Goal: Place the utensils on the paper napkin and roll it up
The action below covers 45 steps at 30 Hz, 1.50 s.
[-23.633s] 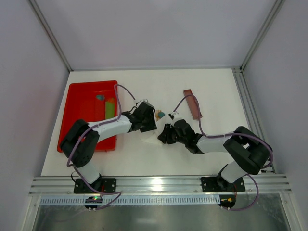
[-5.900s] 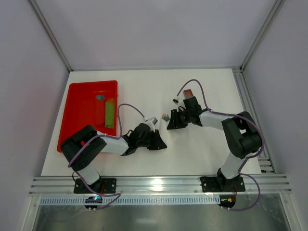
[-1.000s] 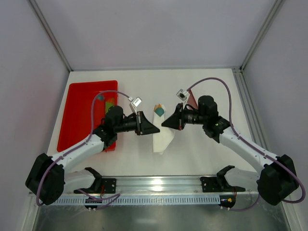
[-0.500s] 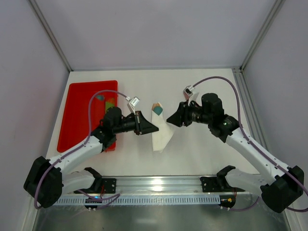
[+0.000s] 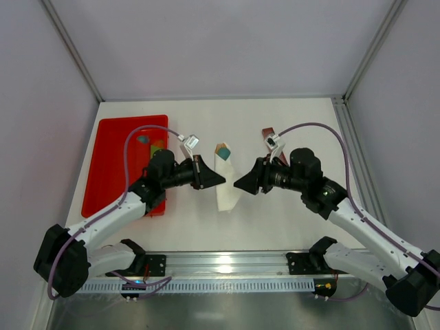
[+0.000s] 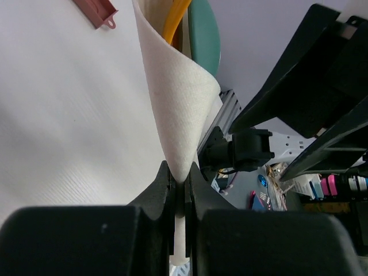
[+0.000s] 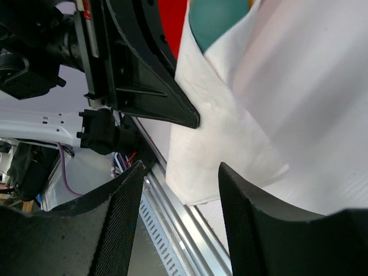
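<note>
The white paper napkin (image 5: 225, 187) lies folded over the utensils, whose orange and teal ends (image 5: 221, 150) stick out at its far end. My left gripper (image 5: 220, 181) is shut on the napkin's left edge. In the left wrist view its jaws (image 6: 179, 181) pinch the raised fold of the napkin (image 6: 178, 98), with an orange utensil (image 6: 175, 16) and a teal end (image 6: 205, 34) inside. My right gripper (image 5: 237, 185) is open just right of the napkin. In the right wrist view its fingers (image 7: 181, 215) stand apart, empty, before the napkin (image 7: 230, 132).
A red tray (image 5: 113, 172) stands at the left with a green strip (image 5: 157, 147) in it, partly under my left arm. A flat reddish-brown bar (image 5: 268, 135) lies at the back right, also seen in the left wrist view (image 6: 95, 10). The table's metal front rail (image 5: 227, 261) is close.
My right gripper has risen beside the napkin and hangs open. My left gripper still holds the napkin's edge and has shifted slightly away.
</note>
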{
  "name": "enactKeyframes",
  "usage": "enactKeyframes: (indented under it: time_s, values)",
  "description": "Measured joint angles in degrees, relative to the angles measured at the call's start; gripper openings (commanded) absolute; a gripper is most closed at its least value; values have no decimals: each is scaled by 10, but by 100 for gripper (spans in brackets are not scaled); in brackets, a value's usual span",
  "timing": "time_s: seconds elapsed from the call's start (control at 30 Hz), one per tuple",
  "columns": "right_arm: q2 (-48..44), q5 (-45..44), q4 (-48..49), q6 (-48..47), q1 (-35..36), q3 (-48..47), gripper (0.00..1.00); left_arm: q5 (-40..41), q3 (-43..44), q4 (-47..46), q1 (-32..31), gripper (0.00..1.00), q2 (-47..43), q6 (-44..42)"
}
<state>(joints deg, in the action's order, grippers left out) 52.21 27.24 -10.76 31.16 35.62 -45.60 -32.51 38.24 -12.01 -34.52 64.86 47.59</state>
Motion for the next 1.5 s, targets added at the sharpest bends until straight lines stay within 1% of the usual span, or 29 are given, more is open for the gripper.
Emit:
enactKeyframes:
  time_s: [0.27,0.37,0.73,0.83,0.93,1.2,1.3,1.33,1.4,1.5]
  values:
    - [35,-26,26,12,44,26,58,-9,1,-12,0,0,-10,19]
    - [35,-33,40,11,46,27,57,-16,1,-24,0,0,-22,28]
    - [37,-39,65,4,51,31,57,-42,-11,-59,0,0,-28,46]
    - [37,-36,72,4,53,31,52,-47,-11,-69,0,0,-28,48]
    - [37,-32,88,4,55,35,46,-50,-11,-78,0,0,-28,49]
    - [37,-12,130,5,57,65,42,-53,-17,-92,0,0,-28,50]
    - [35,-3,147,7,57,72,37,-59,-18,-97,0,0,-28,49]
    - [34,-1,153,7,57,75,37,-60,-18,-98,0,0,-28,49]
    - [28,5,164,8,57,82,31,-66,-18,-104,0,0,-27,50]
    - [16,13,183,11,57,93,27,-76,-18,-112,0,0,-26,50]
